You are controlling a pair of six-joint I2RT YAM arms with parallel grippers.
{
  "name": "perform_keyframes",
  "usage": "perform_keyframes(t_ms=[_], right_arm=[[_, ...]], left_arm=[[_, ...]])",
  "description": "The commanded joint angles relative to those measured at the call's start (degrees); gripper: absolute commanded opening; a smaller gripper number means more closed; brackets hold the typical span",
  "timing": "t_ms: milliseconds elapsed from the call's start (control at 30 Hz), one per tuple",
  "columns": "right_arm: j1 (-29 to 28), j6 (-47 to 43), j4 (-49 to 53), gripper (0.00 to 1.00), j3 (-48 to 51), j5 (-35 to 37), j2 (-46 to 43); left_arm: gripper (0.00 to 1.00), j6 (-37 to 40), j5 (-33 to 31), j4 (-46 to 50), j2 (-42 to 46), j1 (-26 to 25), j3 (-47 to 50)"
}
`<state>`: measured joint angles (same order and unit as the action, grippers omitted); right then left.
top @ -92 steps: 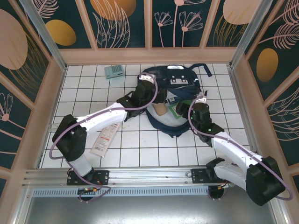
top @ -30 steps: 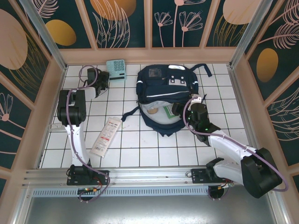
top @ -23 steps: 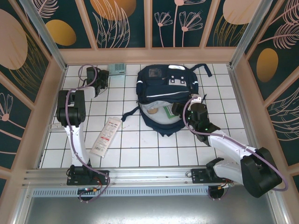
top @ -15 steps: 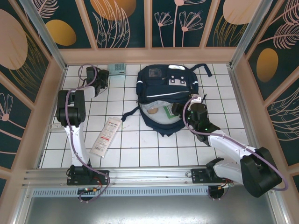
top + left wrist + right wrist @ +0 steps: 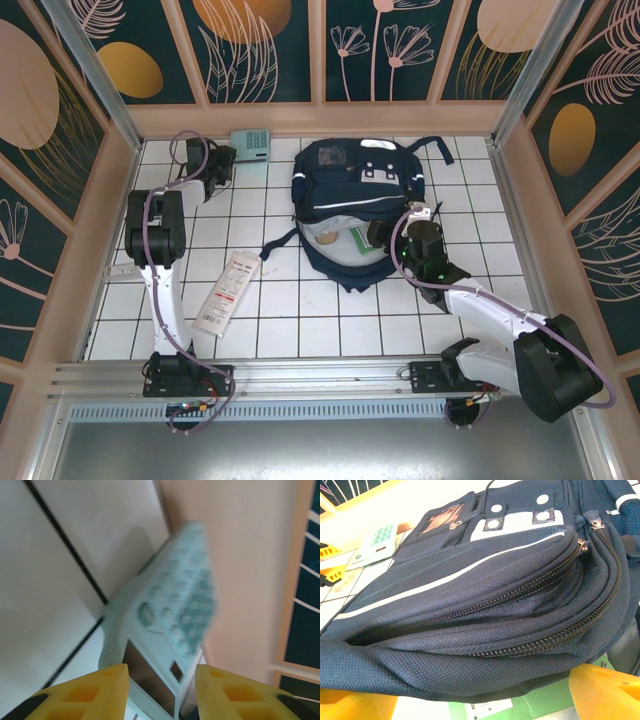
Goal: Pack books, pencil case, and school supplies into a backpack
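The navy backpack (image 5: 350, 185) (image 5: 470, 605) lies at the back centre with its mouth toward me. A tan pencil case (image 5: 325, 237) and a green book (image 5: 365, 240) (image 5: 545, 700) show inside the mouth. My right gripper (image 5: 388, 235) (image 5: 475, 695) is open wide at the mouth's right edge, one finger at each side of the fabric lip. The pale teal calculator (image 5: 250, 143) (image 5: 170, 625) (image 5: 375, 542) sits tilted against the back wall. My left gripper (image 5: 224, 160) (image 5: 161, 680) has its yellow fingers on either side of the calculator's display end; whether they pinch it is unclear. The white packet (image 5: 227, 291) lies front left.
The back wall (image 5: 300, 120) stands right behind the calculator, and the left wall (image 5: 105, 220) is close to the left arm. A backpack strap (image 5: 275, 243) trails onto the tiles left of the mouth. A metal rail (image 5: 320, 375) runs along the front edge.
My left arm swung from the backpack's mouth to the back-left corner. The calculator shifted toward the back wall and tilted, and the left jaws narrowed a little. The right arm stayed put.
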<state>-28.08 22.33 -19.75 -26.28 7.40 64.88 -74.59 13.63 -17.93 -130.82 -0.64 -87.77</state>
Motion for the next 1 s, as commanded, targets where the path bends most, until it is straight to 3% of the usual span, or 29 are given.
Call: perform_keyframes(t_ms=[0,967], right_arm=[[0.26,-0.73,-3.72,0.88,0.3,-0.54,0.36],[0.3,-0.53,-3.89,0.89,0.33,-0.98,0.77]], left_arm=[[0.41,1.06,-0.62,1.33,-0.54,0.47,-0.34],[0.42,2.87,0.4,1.01,3.94,0.47,1.62]])
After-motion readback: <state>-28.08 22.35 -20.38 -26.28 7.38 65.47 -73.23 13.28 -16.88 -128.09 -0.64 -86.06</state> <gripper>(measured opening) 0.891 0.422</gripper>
